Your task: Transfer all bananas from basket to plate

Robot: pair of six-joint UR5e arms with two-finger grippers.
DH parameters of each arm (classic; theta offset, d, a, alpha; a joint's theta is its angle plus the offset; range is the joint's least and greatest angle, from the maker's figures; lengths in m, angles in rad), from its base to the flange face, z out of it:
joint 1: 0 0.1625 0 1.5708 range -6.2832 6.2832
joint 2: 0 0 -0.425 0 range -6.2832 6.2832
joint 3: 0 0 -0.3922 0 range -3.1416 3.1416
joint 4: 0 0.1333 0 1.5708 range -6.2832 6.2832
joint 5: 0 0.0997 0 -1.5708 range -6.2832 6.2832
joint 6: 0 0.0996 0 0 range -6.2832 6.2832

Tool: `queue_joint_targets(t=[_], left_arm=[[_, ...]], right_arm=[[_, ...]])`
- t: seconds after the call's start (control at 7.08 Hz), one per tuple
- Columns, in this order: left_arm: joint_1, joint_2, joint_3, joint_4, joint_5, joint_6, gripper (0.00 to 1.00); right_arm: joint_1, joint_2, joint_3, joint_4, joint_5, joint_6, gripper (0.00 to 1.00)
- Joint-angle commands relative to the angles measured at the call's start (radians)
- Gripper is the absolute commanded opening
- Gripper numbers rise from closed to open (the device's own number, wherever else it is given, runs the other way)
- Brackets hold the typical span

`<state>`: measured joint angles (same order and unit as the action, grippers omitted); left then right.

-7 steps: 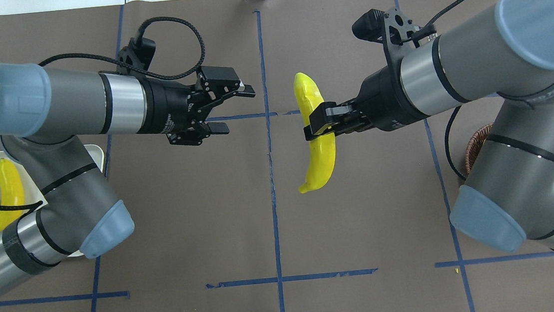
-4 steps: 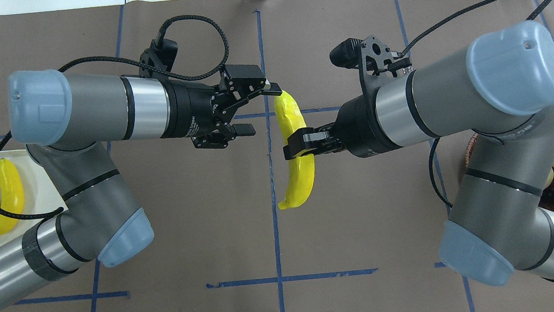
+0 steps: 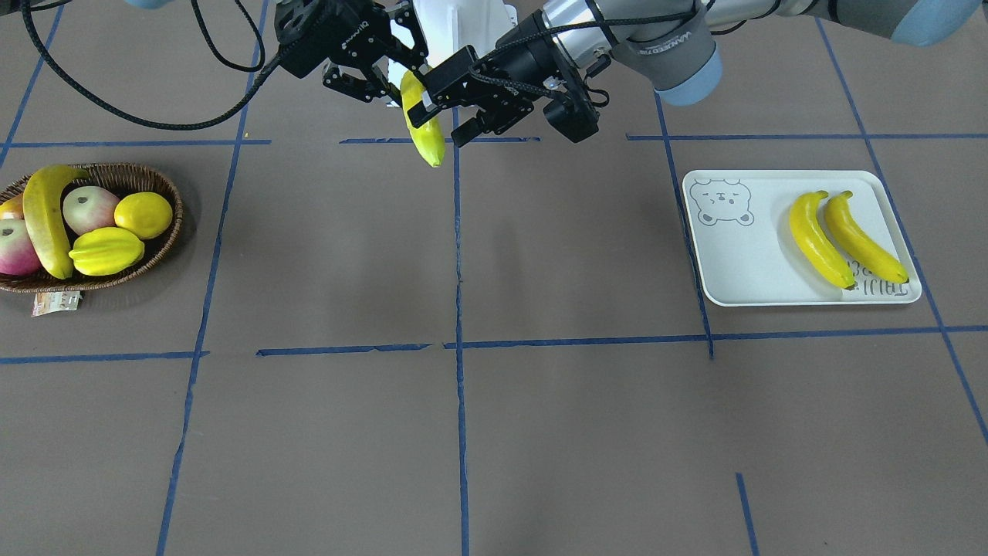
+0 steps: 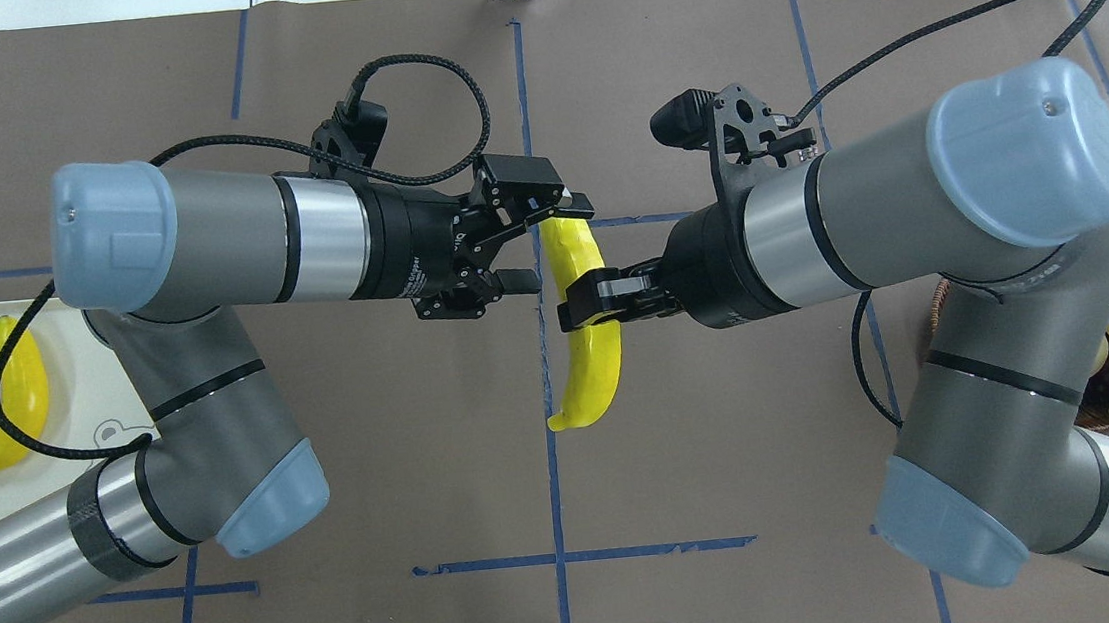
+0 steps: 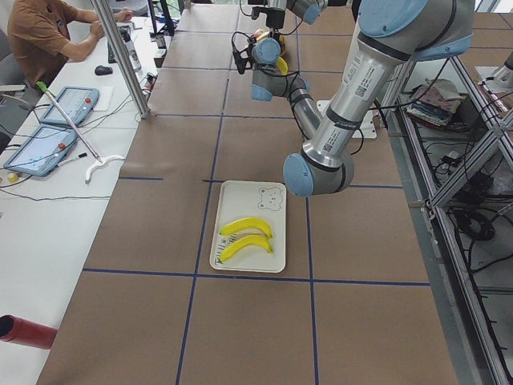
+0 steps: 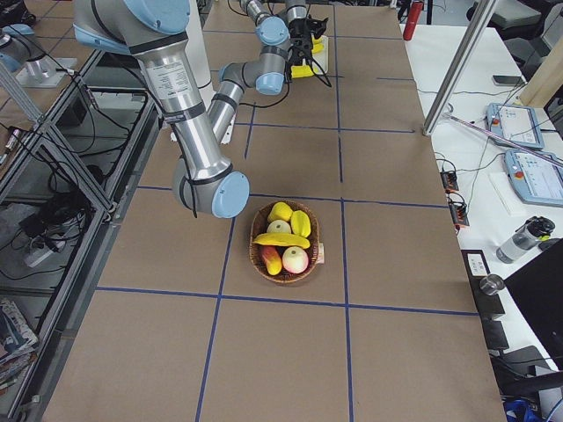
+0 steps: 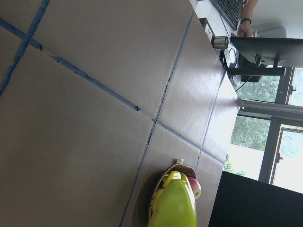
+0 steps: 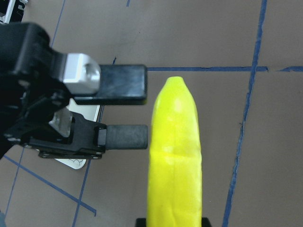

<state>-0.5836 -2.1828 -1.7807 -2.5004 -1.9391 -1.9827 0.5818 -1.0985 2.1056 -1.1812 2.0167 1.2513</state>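
My right gripper (image 4: 583, 311) is shut on the middle of a yellow banana (image 4: 592, 368), holding it in the air over the table's centre line. My left gripper (image 4: 549, 247) is open, its fingers (image 8: 124, 84) at the banana's (image 8: 175, 156) far end; whether they touch it is unclear. The pale plate (image 3: 741, 262) with a bear drawing holds two bananas (image 3: 818, 241) side by side. Another banana (image 3: 42, 216) lies in the wicker basket (image 3: 166, 247). The left wrist view shows the held banana (image 7: 174, 203) close up.
The basket also holds a starfruit (image 3: 106, 251), a lemon (image 3: 143, 215) and apples (image 3: 85, 208). A paper tag (image 3: 55, 303) lies at its rim. Blue tape lines cross the brown table. A person sits at a side desk (image 5: 48, 40).
The right arm carried the banana left to the centre line. The left arm reached right, and its open fingers came up to the banana's far end.
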Motion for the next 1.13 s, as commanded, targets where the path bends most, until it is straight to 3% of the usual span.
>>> queue_joint_targets(t=[0.0,0.14,0.42,0.57,0.85,0.99], left_arm=[[0.022,-0.005,-0.002,0.000,0.000,0.001,0.88],[0.024,-0.006,-0.003,0.000,0.000,0.001,0.73],[0.021,-0.003,-0.011,0.000,0.000,-0.001,0.14],[0.019,0.003,-0.011,0.000,-0.001,0.008,0.00],[0.018,0.005,-0.009,0.000,-0.001,0.012,0.00],[0.016,0.008,-0.006,0.003,-0.001,0.019,0.00]], right_arm=[[0.000,0.000,0.002,0.000,0.000,0.000,0.01],[0.000,-0.001,0.004,0.000,0.000,0.000,0.01],[-0.002,-0.003,0.004,0.000,0.002,0.000,0.02],[0.000,-0.003,0.005,0.000,0.002,-0.001,0.03],[0.000,-0.004,0.016,0.000,0.004,0.000,0.99],[0.000,-0.010,0.027,-0.001,0.007,0.002,1.00]])
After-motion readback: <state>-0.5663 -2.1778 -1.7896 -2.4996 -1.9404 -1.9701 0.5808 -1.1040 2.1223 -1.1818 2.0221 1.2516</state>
